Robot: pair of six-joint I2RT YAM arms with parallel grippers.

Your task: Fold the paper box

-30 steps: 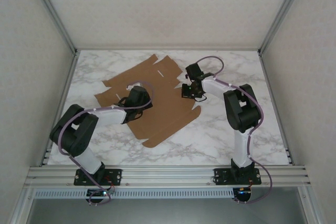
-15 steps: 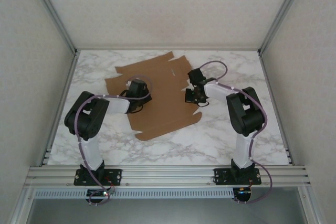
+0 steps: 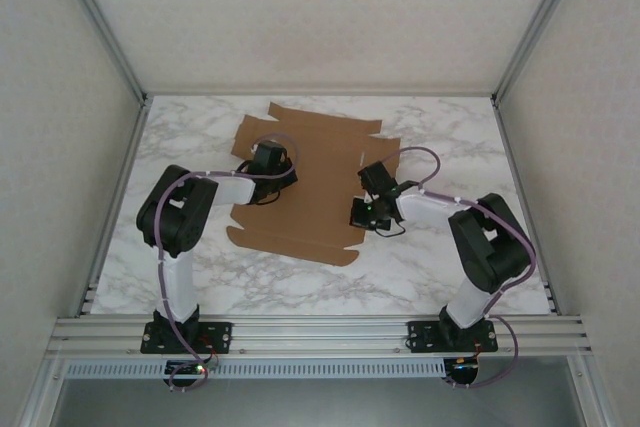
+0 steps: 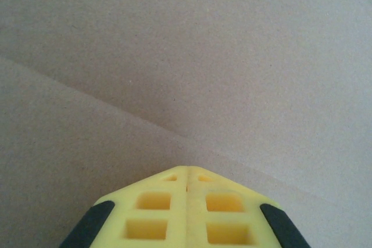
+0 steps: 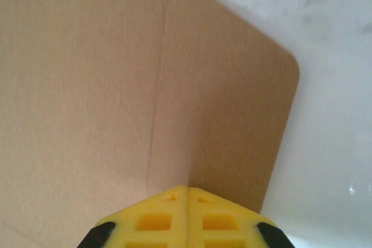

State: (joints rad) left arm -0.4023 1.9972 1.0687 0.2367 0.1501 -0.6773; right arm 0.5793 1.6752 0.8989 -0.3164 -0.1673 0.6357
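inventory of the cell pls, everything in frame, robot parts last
paper box: 1, brown cardboard, lying flat and unfolded on the table's middle to far part
table: 1, white-grey marble pattern, under everything
enclosure walls: 3, off-white, to the left, far side and right of the table
frame rail: 1, aluminium, along the near edge, carrying both bases
cables: 2, purple, one along each arm
left arm: 1, black and white, reaching over the box's left part
right arm: 1, black and white, reaching to the box's right edge
left fingers: 2, yellow, closed together, tips on the cardboard by a crease
right fingers: 2, yellow, closed together, tips on a round-cornered flap by a crease
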